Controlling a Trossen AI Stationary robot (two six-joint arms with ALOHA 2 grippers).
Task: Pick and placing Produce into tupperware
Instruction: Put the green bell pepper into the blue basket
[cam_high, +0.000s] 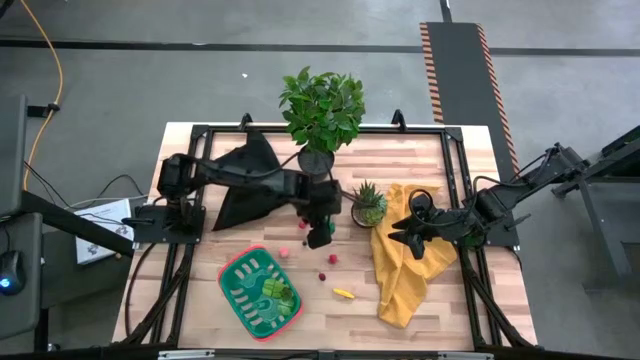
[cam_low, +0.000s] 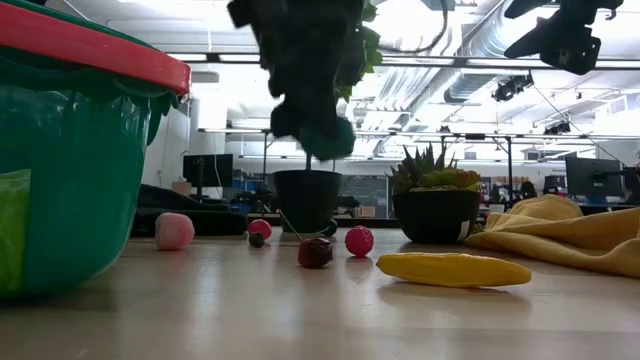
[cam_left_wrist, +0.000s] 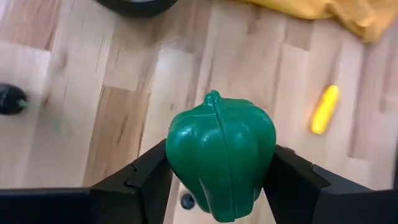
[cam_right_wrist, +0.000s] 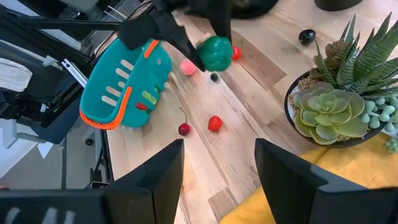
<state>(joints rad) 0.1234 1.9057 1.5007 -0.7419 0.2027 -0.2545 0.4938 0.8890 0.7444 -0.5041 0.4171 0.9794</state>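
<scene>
My left gripper (cam_high: 320, 234) is shut on a green toy bell pepper (cam_left_wrist: 221, 162) and hangs over the middle of the table, in front of the leafy plant. The green tupperware with a red rim (cam_high: 232, 290) sits near the table's front left and has green pieces inside. Loose produce rests on the wood between the two: a pink ball (cam_low: 174, 231), a red strawberry (cam_low: 359, 240), a dark cherry (cam_low: 315, 252) and a long yellow piece (cam_low: 452, 268). My right gripper (cam_right_wrist: 217, 168) is open and empty, above the yellow cloth (cam_high: 405, 270). My left gripper pinches the green pepper by its two opposite side walls (cam_left_wrist: 177, 163), one finger (cam_left_wrist: 146, 177) on each side. The fingers come from above, pointing down. The pepper (cam_low: 325, 135) is lifted well clear of the table.
A large leafy potted plant (cam_high: 322, 110) and a small succulent pot (cam_high: 368, 205) stand behind the produce. A black cloth (cam_high: 245, 180) lies at the far left, and the yellow cloth covers the right side. Bare wood shows between the tupperware and the yellow cloth.
</scene>
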